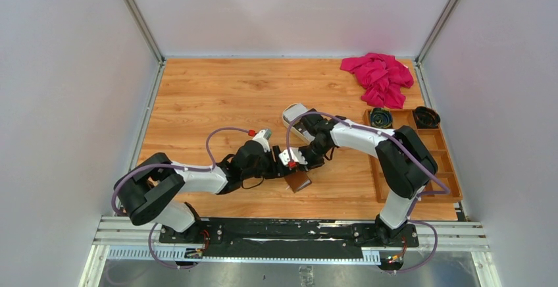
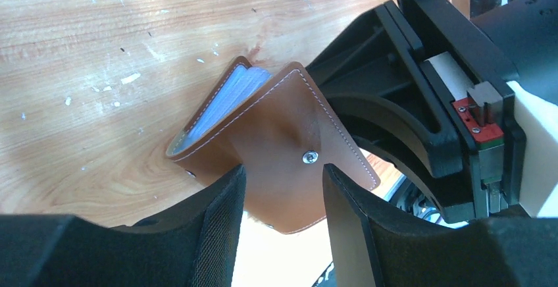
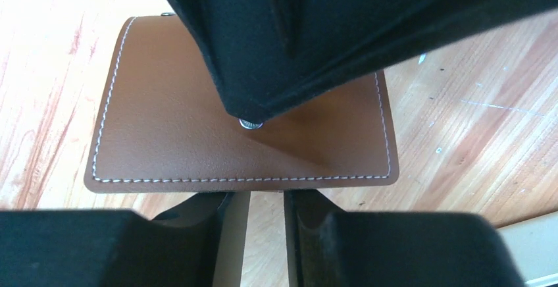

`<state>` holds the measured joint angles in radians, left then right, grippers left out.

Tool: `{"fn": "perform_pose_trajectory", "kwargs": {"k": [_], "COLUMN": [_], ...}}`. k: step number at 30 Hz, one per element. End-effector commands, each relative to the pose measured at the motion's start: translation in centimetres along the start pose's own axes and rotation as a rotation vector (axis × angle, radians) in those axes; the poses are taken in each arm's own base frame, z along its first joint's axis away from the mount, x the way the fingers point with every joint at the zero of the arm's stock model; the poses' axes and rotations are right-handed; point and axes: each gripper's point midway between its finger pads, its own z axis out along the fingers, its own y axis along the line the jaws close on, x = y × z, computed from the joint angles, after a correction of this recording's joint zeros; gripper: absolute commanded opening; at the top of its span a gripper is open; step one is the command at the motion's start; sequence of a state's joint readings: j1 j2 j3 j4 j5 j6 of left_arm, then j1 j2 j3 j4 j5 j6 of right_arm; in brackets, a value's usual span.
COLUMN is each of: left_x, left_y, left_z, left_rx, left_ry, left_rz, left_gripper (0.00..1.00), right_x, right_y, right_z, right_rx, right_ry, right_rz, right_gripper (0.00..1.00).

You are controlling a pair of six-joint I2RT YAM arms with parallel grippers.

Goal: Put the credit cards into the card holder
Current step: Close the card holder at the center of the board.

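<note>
1. Nearest, close to the front edge of the table (image 1: pixel 217 96): brown wallet (image 2: pixel 276 129), flap with snap facing up, between both grippers.
2. At the left gripper (image 2: pixel 283 175): spread about halfway and not pinching, with one fingertip on each side of the snap, over the wallet's face. Contact with the leather: cannot tell.
3. In the gaping side of the wallet, away from the left fingers: edges of grey-blue cards (image 2: pixel 227 99), packed side by side.
4. At the right gripper (image 3: pixel 266 198): nearly pressed together, with only a narrow slit between the fingers and nothing seen in it. Stitched long edge of the wallet just beyond the tips. Touching or not: cannot tell.
5. Around the wallet: tight, both grippers meeting head-on above it. Bare wood to the left and toward the back.
6. Farther back, partly hidden under the right arm: cream tray (image 1: pixel 294 112).
7. Along the right edge: wooden compartment box (image 1: pixel 377 175), just beside the right arm's elbow.
8. At the far right corner: pink cloth (image 1: pixel 378 76), well apart from the wallet.
</note>
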<state>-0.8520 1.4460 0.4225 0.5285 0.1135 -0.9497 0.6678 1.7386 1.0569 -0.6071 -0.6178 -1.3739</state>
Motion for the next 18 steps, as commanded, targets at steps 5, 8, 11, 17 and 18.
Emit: {"fn": "perform_pose_trajectory", "kwargs": {"k": [5, 8, 11, 17, 18], "left_x": [0.2, 0.2, 0.5, 2.2, 2.4], "left_y": [0.7, 0.6, 0.7, 2.7, 3.0], "left_z": [0.3, 0.3, 0.8, 2.2, 2.3], "left_rx": [-0.012, -0.009, -0.01, -0.063, -0.071], "left_ry": [0.003, 0.007, 0.028, 0.097, 0.1], "left_rz": [0.014, 0.023, 0.032, 0.023, 0.024], "left_gripper": [0.52, 0.52, 0.52, 0.51, 0.51], "right_x": [1.2, 0.2, -1.0, -3.4, -3.5], "right_y": [1.5, 1.4, 1.0, 0.2, 0.3], "right_z": [1.0, 0.3, -0.9, -4.8, -5.2], "right_rx": [-0.036, -0.015, 0.02, 0.12, 0.132], "right_ry": [0.069, 0.022, -0.058, -0.243, -0.26], "right_rz": [0.039, 0.065, 0.084, 0.11, 0.11], "right_gripper": [0.07, 0.0, 0.0, 0.0, 0.0]}}
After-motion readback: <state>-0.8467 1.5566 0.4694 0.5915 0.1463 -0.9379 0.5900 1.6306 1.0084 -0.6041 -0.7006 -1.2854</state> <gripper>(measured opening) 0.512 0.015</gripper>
